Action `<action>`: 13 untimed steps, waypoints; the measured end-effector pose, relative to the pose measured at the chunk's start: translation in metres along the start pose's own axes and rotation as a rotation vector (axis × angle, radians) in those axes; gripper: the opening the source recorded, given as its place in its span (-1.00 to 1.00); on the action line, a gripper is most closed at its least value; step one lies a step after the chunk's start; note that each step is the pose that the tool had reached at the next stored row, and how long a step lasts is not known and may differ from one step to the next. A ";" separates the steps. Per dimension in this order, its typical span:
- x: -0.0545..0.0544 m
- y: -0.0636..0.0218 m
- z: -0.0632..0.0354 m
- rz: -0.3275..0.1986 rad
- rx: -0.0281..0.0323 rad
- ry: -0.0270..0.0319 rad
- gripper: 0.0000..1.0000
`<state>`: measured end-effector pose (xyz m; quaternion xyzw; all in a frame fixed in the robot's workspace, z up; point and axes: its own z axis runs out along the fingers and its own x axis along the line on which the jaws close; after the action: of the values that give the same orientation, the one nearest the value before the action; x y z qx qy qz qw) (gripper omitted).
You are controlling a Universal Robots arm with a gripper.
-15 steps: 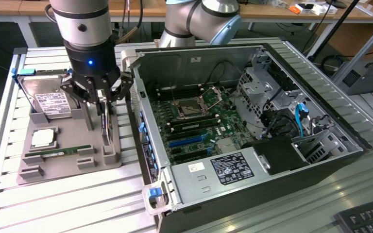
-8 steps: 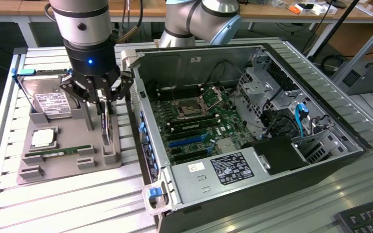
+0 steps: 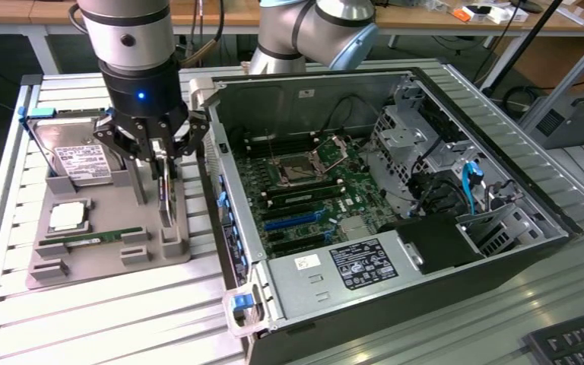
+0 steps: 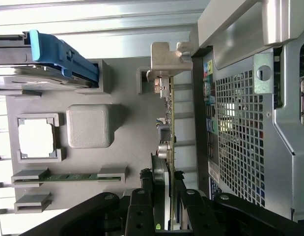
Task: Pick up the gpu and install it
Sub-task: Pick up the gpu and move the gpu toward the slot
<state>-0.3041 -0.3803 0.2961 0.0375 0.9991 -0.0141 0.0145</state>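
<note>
- Black robot hand (image 4: 164,204) comes first: its fingers are nearly closed against both faces of the thin flat gpu (image 4: 167,130) with a silver metal end bracket, and they seem to grip it.
- The gpu hangs on edge above the grey plastic tray (image 4: 127,137), just beside the open dark computer case (image 4: 250,128).
- Risk, in my judgement: a tilted insertion may jam the bracket in its slot or knock the case wall.

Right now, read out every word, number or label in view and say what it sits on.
No text reads clearly.
Hard drive label: print too small.
Black label on the power supply: too small.
White label beside it: too small.
Keyboard keys: blurred.
Sticker on the computer case back: blurred.
</note>
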 end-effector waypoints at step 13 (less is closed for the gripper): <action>0.000 -0.0009 -0.0026 0.000 0.0000 0.0001 -0.47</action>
<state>-0.3041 -0.3811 0.2988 0.0375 0.9991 -0.0141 0.0145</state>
